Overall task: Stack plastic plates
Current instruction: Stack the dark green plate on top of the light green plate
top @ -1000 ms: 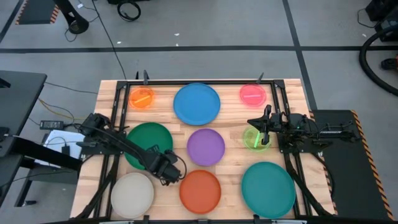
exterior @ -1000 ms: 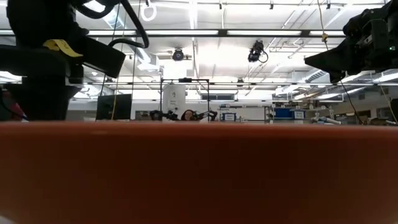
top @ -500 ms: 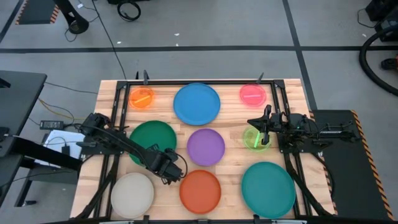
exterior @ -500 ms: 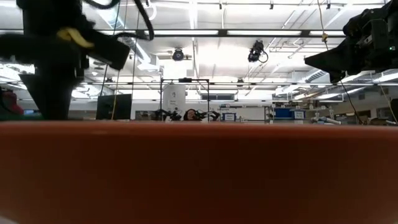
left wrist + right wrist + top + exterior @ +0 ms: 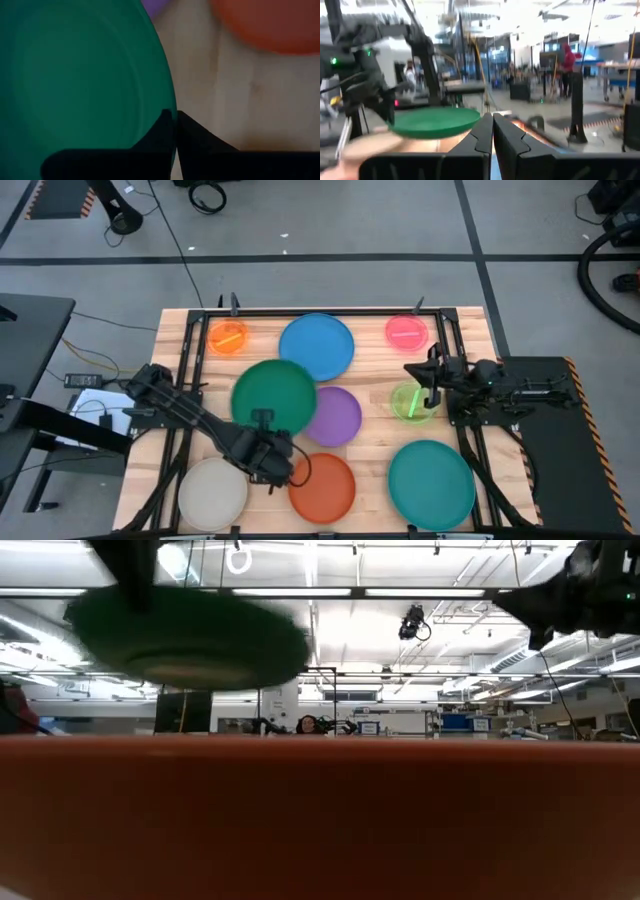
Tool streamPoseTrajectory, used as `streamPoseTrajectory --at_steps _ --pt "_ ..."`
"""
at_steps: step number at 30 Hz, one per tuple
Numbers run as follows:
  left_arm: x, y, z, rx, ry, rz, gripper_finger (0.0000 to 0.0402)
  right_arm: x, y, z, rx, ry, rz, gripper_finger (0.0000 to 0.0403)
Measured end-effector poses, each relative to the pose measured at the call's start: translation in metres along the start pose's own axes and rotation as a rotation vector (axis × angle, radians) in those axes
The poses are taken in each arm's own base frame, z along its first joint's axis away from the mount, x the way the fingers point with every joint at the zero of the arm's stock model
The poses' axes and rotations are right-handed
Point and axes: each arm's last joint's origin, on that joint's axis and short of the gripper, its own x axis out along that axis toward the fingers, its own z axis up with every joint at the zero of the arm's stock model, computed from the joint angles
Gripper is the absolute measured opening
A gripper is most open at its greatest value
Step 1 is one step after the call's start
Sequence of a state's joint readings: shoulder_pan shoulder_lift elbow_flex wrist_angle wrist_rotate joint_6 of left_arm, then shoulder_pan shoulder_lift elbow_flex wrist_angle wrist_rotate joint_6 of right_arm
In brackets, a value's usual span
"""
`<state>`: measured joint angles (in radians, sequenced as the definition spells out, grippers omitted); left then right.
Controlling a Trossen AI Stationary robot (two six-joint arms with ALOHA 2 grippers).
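Observation:
My left gripper (image 5: pixel 263 432) is shut on the dark green plate (image 5: pixel 274 394), which hangs in the air with its right side over the edge of the purple plate (image 5: pixel 338 420). In the low view the green plate (image 5: pixel 190 635) floats nearly level, high above the orange-red plate (image 5: pixel 320 820). My right gripper (image 5: pixel 426 378) is shut and hovers over the small lime plate (image 5: pixel 407 403), touching nothing. The blue (image 5: pixel 316 346), orange (image 5: pixel 228 337), pink (image 5: pixel 407 332), cream (image 5: pixel 213 493), orange-red (image 5: pixel 322 487) and teal (image 5: pixel 431 484) plates lie flat on the table. My left gripper pinches the green plate's near rim (image 5: pixel 170 102) between its two fingers (image 5: pixel 192 131), one inside the rim and one outside. The fingers come from above, pointing down. The plate is lifted clear of the table and stays nearly level.
A black frame (image 5: pixel 330 311) runs round the wooden table top (image 5: pixel 180 330). Bare wood shows at the left, where the green plate lay (image 5: pixel 215 430). Cables and a dark stand sit off the table's left edge. People stand far off in the room behind.
My left gripper has risen and moved toward the table's right and far side with the green plate. The plate has come off the wood, lifted clear, and now overlaps the purple plate from above. My right gripper has risen a little over the lime plate.

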<state>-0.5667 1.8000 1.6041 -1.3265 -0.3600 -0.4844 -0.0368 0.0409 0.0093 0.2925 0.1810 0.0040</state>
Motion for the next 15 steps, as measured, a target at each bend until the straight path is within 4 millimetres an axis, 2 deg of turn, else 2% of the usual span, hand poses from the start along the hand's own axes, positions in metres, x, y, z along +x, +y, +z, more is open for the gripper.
streamPoseTrajectory --at_steps 4,7,11,15 --pt "-0.007 0.007 0.011 0.218 -0.084 -0.01 0.0013 0.003 0.002 0.012 0.004 -0.099 0.037 0.0023" --pt "-0.003 0.023 0.023 0.324 -0.126 -0.052 0.0012 0.011 0.008 0.019 -0.024 -0.044 0.098 0.0023" --pt "0.005 0.051 0.038 0.419 -0.169 -0.117 0.0012 0.033 0.02 0.027 -0.057 0.069 0.122 0.0024" --pt "0.013 0.076 0.045 0.495 -0.179 -0.104 0.0012 0.063 0.045 0.038 -0.1 0.202 0.219 0.0035"
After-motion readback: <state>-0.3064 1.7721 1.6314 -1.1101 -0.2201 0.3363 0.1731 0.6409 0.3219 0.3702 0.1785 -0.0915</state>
